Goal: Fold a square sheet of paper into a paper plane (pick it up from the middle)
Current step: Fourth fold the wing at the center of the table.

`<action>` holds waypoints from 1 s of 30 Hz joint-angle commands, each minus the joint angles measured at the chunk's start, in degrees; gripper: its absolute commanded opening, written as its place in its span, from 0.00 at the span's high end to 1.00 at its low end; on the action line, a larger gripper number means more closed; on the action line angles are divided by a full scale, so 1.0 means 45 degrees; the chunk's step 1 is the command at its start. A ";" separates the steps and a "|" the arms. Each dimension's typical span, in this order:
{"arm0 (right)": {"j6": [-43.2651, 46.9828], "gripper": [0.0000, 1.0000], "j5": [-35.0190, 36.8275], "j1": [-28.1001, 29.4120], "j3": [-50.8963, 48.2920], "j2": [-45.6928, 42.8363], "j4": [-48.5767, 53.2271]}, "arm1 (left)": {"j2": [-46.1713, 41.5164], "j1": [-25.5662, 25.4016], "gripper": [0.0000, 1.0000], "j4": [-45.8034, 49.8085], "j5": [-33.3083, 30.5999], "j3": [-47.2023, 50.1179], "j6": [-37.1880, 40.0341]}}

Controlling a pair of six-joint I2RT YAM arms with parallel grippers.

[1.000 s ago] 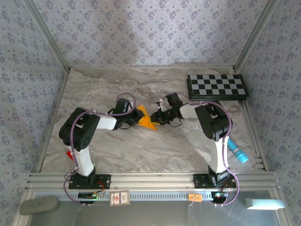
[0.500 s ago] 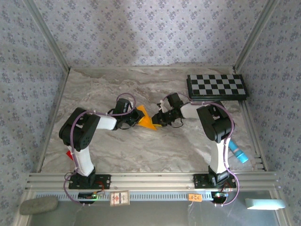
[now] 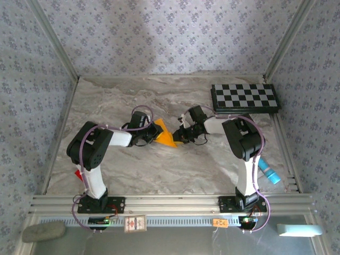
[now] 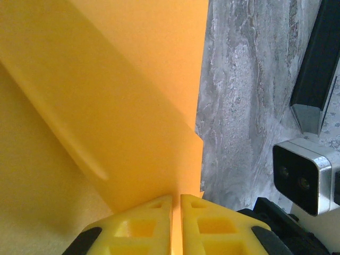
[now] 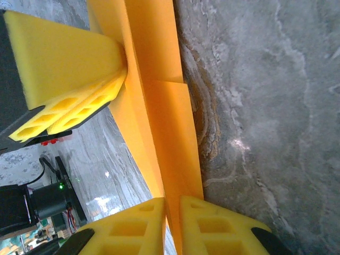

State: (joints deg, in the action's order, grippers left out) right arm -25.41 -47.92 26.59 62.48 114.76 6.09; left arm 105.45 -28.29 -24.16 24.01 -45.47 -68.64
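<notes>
Looking down from the top external view, the square sheet of paper (image 3: pixel 166 137), already partly folded into an orange-yellow wedge, sits mid-worktop (image 3: pixel 159 175), well apart from the checkerboard (image 3: pixel 244 97) and off its near-left corner. The left fingers (image 3: pixel 154 136) meet the paper on the side away from the checkerboard and the right fingers (image 3: pixel 179 137) on the side toward it, so both arms are about equally near; at this size the grips themselves cannot be judged. From the left wrist, the left fingers (image 4: pixel 143 226) are pressed together with the paper (image 4: pixel 106 95) pinched in the slit between them, its stepped, layered edge running away across the marbled worktop, with the right arm's camera (image 4: pixel 300 175) just beside. From the right wrist, the right fingers (image 5: pixel 212 226) are slightly apart around a folded ridge of the paper (image 5: pixel 159 106) whose long axis runs straight away from them, and the left fingers (image 5: pixel 69 90) grip the same piece from its flank farther along. That head-on line between ridge and right fingers is, I judge, what the next crease depends on.
</notes>
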 commanded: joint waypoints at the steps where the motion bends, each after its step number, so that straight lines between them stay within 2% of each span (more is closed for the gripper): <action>1: 0.0192 0.84 0.0278 -0.0055 -0.0232 0.0088 0.0394 | 0.0065 -0.0040 0.88 0.0081 -0.0043 -0.0035 -0.0030; 9: 0.0521 0.80 0.0281 -0.0029 0.0038 -0.0487 0.0375 | -0.0054 -0.0032 0.88 0.0192 0.0026 -0.0031 0.0052; 14: 0.1232 0.75 0.1469 0.0177 0.0502 -0.0971 0.1087 | -0.0035 -0.0040 0.88 0.0184 0.0031 -0.0010 0.0058; 17: 0.1497 0.74 0.2010 0.0340 0.0738 -0.0847 0.1398 | -0.0044 -0.0034 0.88 0.0123 0.0037 -0.0012 0.0021; 30: 0.1991 0.72 0.2544 0.0888 0.2120 0.0054 0.1879 | -0.0152 -0.0039 0.88 0.0106 0.0055 0.0029 -0.0020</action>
State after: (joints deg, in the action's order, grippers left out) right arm -18.17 -37.67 30.39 70.39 113.10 12.23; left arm 105.45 -28.29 -24.01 24.03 -45.47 -68.64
